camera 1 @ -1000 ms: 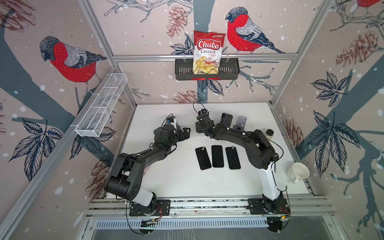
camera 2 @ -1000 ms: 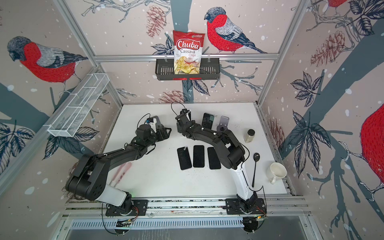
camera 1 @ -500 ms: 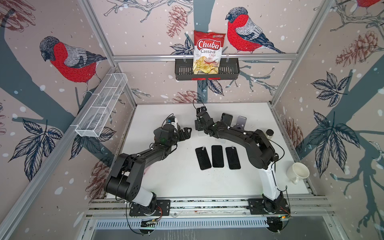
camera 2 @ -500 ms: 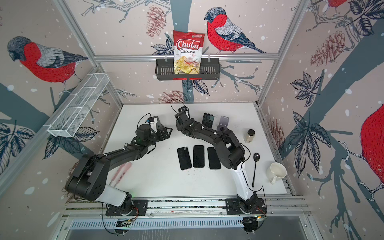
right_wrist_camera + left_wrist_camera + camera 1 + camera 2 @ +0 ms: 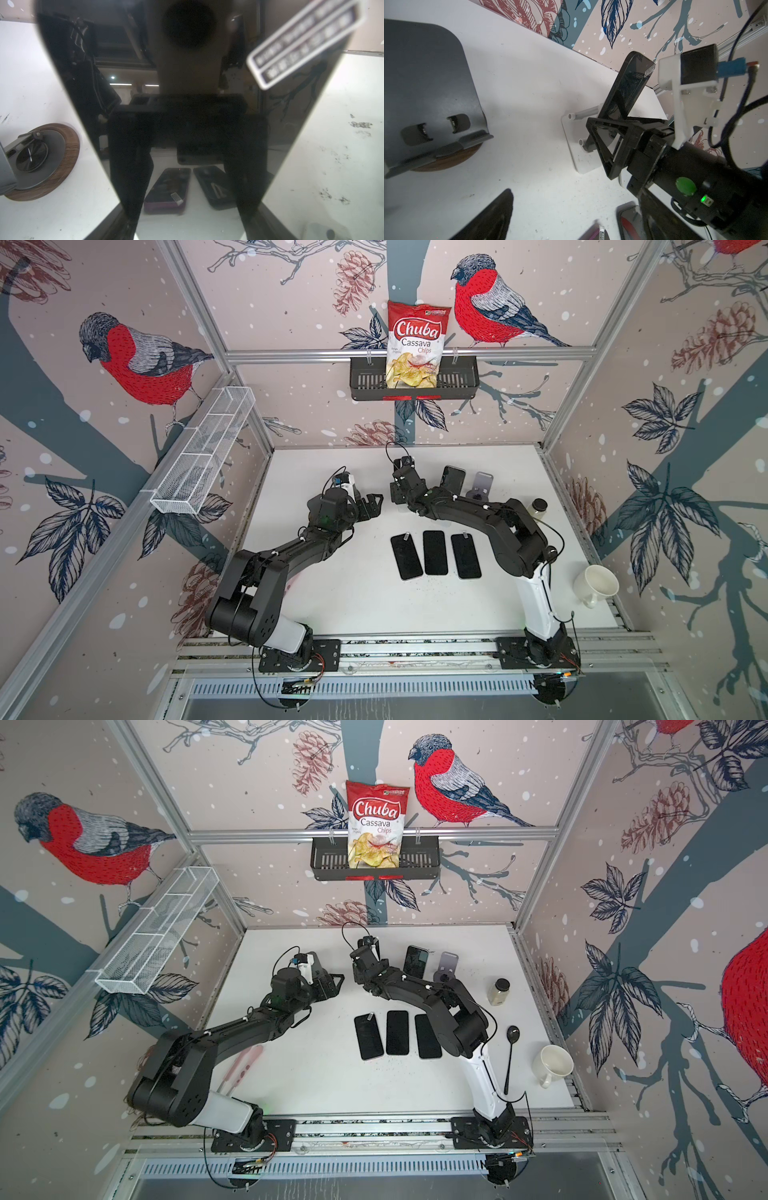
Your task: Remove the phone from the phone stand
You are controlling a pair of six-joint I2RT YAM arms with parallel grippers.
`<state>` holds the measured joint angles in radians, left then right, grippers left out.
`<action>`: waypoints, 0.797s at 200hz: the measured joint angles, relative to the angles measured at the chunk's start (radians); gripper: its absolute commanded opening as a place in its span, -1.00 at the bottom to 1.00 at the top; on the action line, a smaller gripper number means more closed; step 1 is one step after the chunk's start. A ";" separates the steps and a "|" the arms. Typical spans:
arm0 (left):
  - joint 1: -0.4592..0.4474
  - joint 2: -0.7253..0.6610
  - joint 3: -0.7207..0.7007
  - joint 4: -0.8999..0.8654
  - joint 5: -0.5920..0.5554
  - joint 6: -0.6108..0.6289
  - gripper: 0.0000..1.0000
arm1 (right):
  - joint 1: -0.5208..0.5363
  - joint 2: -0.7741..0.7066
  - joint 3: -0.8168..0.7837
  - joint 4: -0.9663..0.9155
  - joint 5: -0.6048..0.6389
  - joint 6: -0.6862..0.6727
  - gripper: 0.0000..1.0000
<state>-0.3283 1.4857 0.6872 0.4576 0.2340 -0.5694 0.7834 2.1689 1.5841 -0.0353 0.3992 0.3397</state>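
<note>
The white bench [image 5: 332, 597] carries everything. The right arm's black hand [image 5: 602, 145] is at the flat white plate stand with two pale round pegs [image 5: 577, 160]. Its near finger [image 5: 598, 149] crosses the lower half of the phone and the far finger is hidden behind it. Whether the pads press on the phone I cannot tell. The left hand [image 5: 376, 506] hovers near that white stand with its fingers spread wide. A dark grey metal stand on a round wooden foot [image 5: 431, 87] sits beside the white stand, with bare bench between them. Three dark phones lying flat side by side [image 5: 435, 552] are near the white stand and apart from it. The slim black phone with rounded corners [image 5: 627, 89] rests on the white stand, its bottom edge against the pegs and its top tilted back. Its glossy dark screen mirrors the leaf-patterned wall in the left wrist view, and the hand and two of the flat phones in the right wrist view. A white rectangular sticker [image 5: 303, 43] with dark printed lines sits aslant at one upper corner of the screen.
</note>
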 measured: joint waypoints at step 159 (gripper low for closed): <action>0.000 -0.026 -0.002 -0.054 -0.026 0.018 0.87 | 0.011 -0.099 -0.084 0.042 0.015 -0.027 0.47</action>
<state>-0.3283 1.4597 0.6849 0.4034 0.2085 -0.5510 0.7948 2.0701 1.5002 0.0067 0.4145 0.3122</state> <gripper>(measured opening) 0.934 0.748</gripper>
